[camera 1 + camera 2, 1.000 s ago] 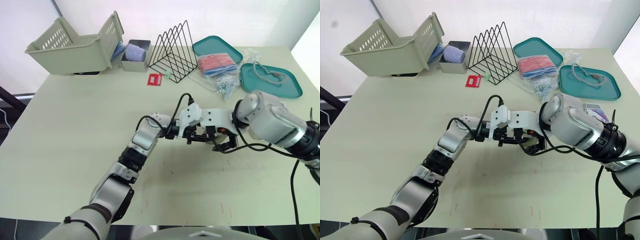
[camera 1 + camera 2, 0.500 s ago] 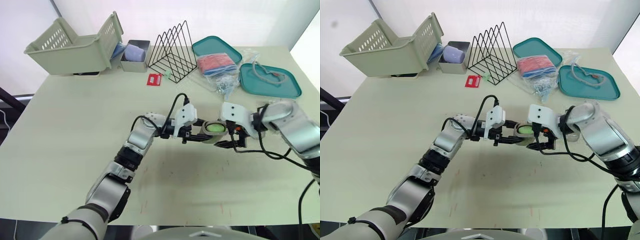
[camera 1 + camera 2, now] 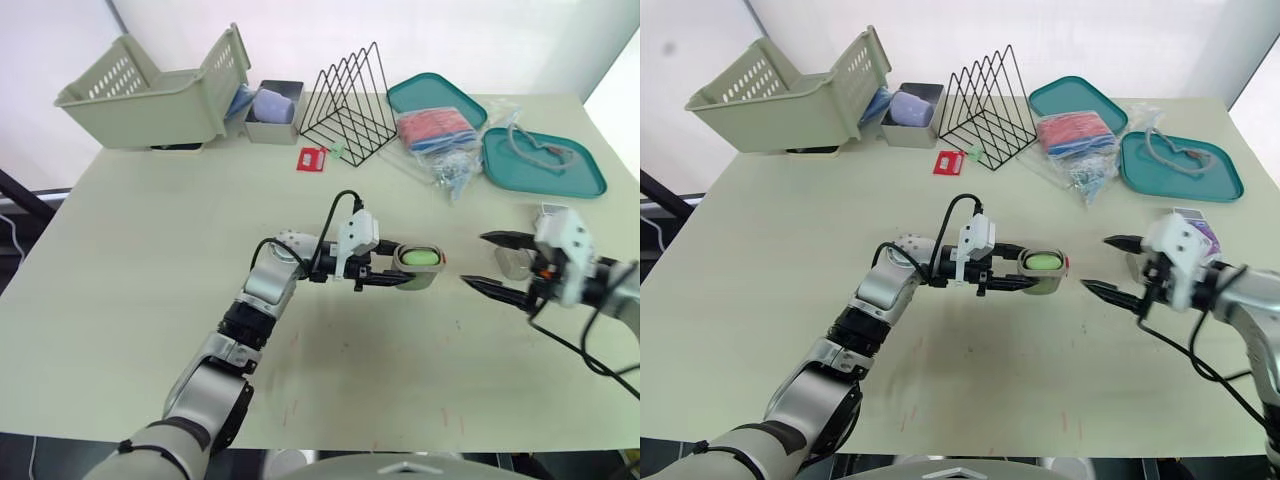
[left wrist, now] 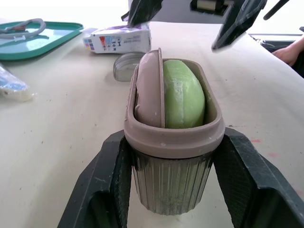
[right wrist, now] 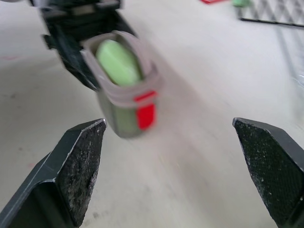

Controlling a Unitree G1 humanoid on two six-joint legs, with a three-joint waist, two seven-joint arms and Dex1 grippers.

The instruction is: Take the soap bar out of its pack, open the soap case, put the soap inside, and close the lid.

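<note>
Pale worktop [image 3: 150,250], far edge crowded with basket [image 3: 150,85], wire rack [image 3: 350,95] and two teal trays [image 3: 545,160]; near half mostly bare. Left claw [image 3: 400,268] clamped on soap case [image 4: 171,175], one black finger pressed against each ribbed side wall, at or just above the worktop, cannot tell which. Green soap [image 4: 183,95] already inside, lying against one wall, with a pinkish plate [image 4: 149,88] standing on edge beside it. Red tab [image 5: 145,116] on the end of the case facing the other arm. Right claw [image 3: 474,260] spread wide, holding nothing, well apart from the case. Clear lid [image 4: 124,66] flat on the worktop beyond the case, just beside the pack [image 4: 118,37]. Judged: soap light, firm, waxy and slick, easily dented by a hard pinch, so best left where seated. Case looks like stiff plastic, ribs giving good purchase; present hold high on the walls, right up at the rim. Lid probably thin, light, smooth, apt to skate across the worktop under a sideways push; best taken across opposite rim edges with a gentle squeeze. Upright plate likely to foul the lid unless laid flat first.
</note>
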